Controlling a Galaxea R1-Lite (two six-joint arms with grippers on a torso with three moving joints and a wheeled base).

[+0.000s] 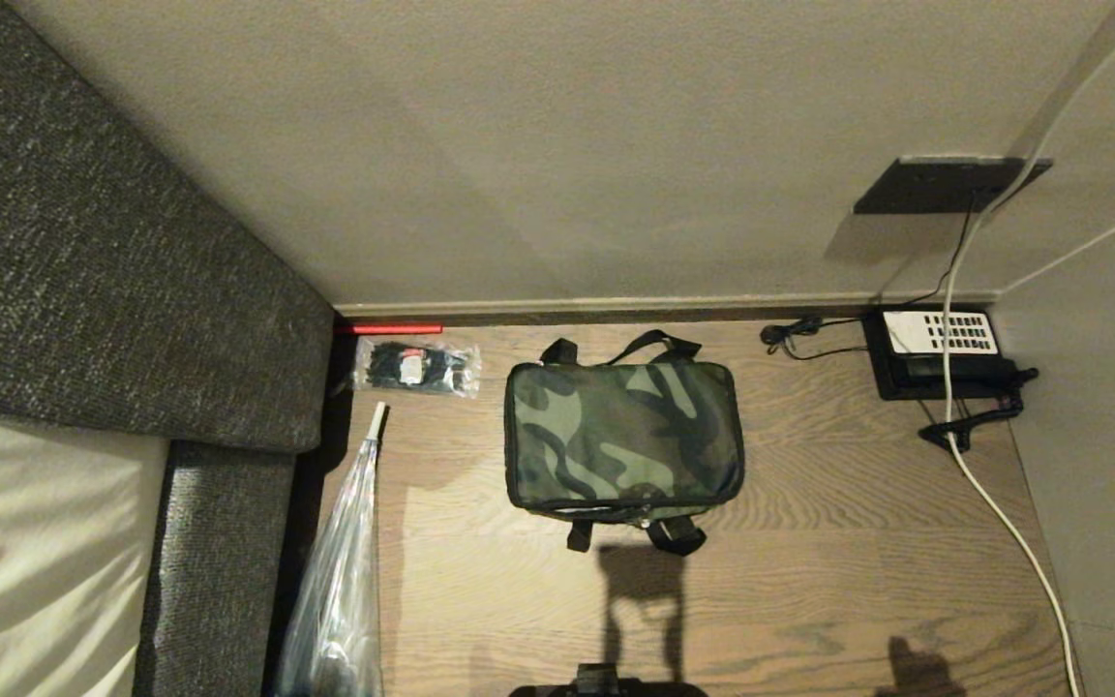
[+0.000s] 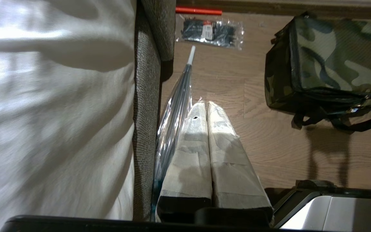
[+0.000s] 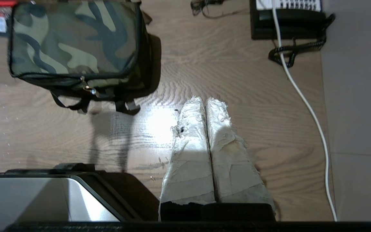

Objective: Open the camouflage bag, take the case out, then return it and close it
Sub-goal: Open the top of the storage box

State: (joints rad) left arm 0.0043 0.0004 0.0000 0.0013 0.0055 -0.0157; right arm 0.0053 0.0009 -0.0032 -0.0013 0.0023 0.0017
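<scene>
Camouflage bag (image 1: 623,440) sits zipped shut mid-floor, near the back wall, long axis left-right, zipper side and pull (image 3: 87,86) facing the robot. Case not visible, presumably inside. Left gripper (image 2: 206,108) and right gripper (image 3: 204,102) both pinched shut, empty, parked low and well short of the bag, flanking it. Right looks slightly nearer the pull.
</scene>
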